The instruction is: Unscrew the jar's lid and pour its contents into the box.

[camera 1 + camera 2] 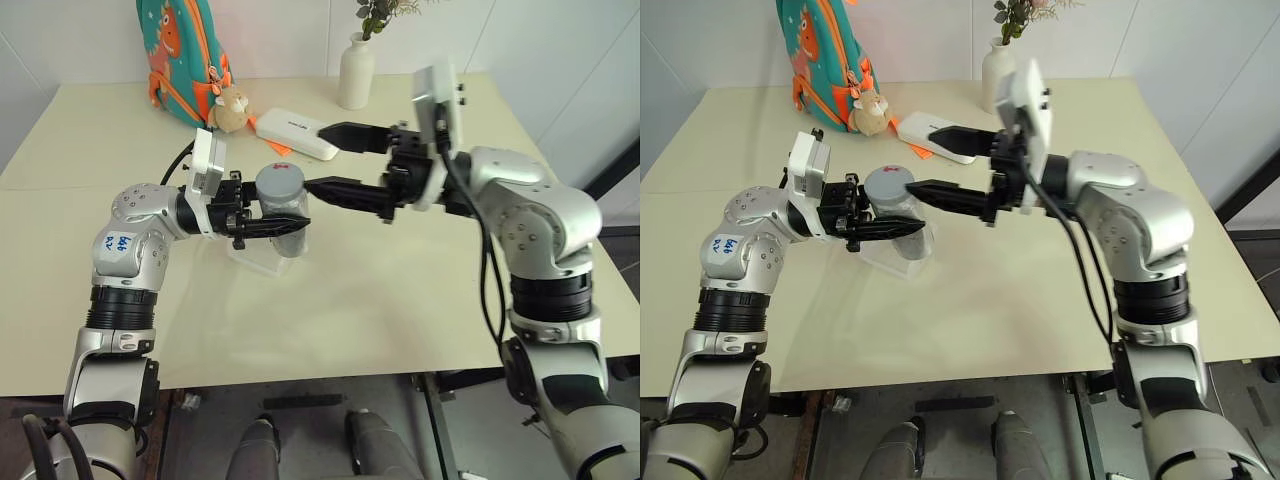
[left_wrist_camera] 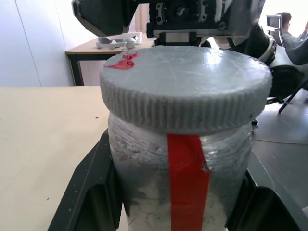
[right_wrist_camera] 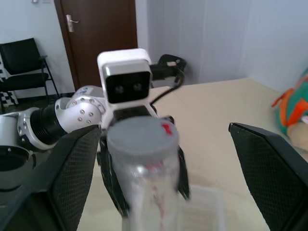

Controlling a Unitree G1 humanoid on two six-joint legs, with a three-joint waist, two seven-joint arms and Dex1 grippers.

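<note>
clenched on the jar: left gripper, above the box near table centre. sits capped with the lid, red mark on top; contents cannot be told. stands released, right gripper, fingers wide at 3 o'clock of the lid, apart from it. lie beyond at 12 o'clock: white case, vase, backpack, plush toy.
</note>
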